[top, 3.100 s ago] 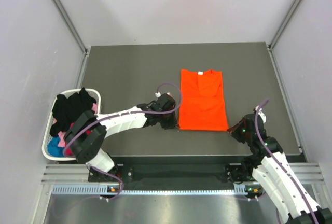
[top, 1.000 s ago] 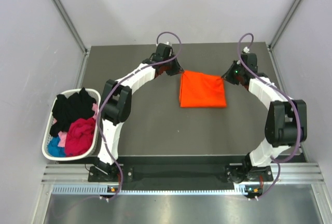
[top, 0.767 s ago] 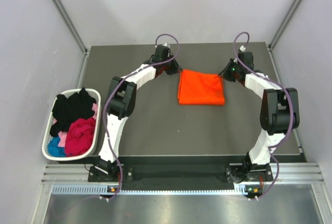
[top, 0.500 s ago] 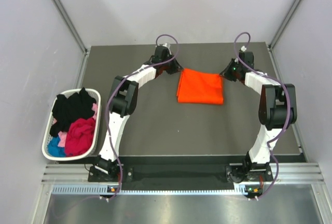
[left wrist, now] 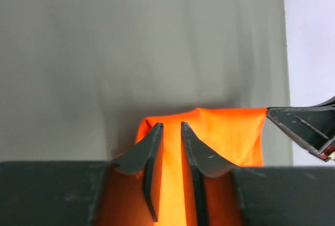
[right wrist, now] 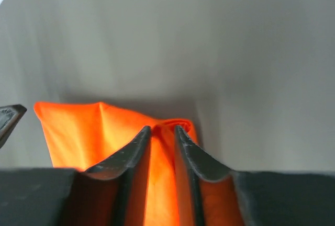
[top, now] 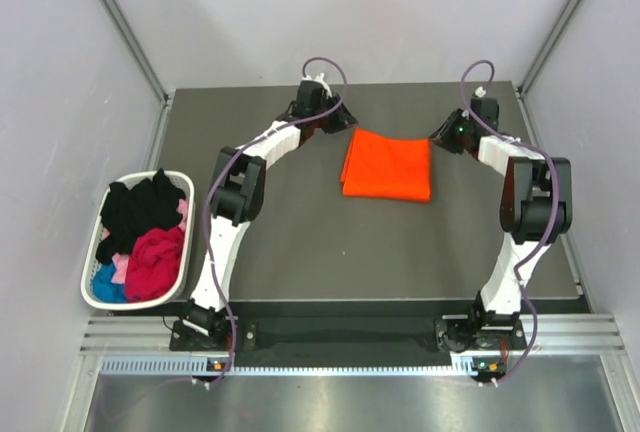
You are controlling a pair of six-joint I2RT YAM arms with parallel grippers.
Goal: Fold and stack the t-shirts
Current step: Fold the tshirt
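The orange t-shirt lies folded in half, flat on the dark table toward its far side. My left gripper is at the shirt's far left corner and my right gripper at its far right corner. In the left wrist view the left gripper has its jaws a narrow gap apart, with orange cloth showing below and between them. The right gripper in its wrist view is likewise slightly open over a small raised fold of the cloth. More t-shirts, black, magenta and blue, fill the basket.
A white laundry basket stands on the table's near left corner. The table's far edge runs just behind both grippers, and pale walls enclose the sides. Both arms stretch far forward along the table's left and right.
The shirt's near half was carried over to the far edge, halving its length. In the last half second both grippers have parted their jaws and drawn slightly off the corners.
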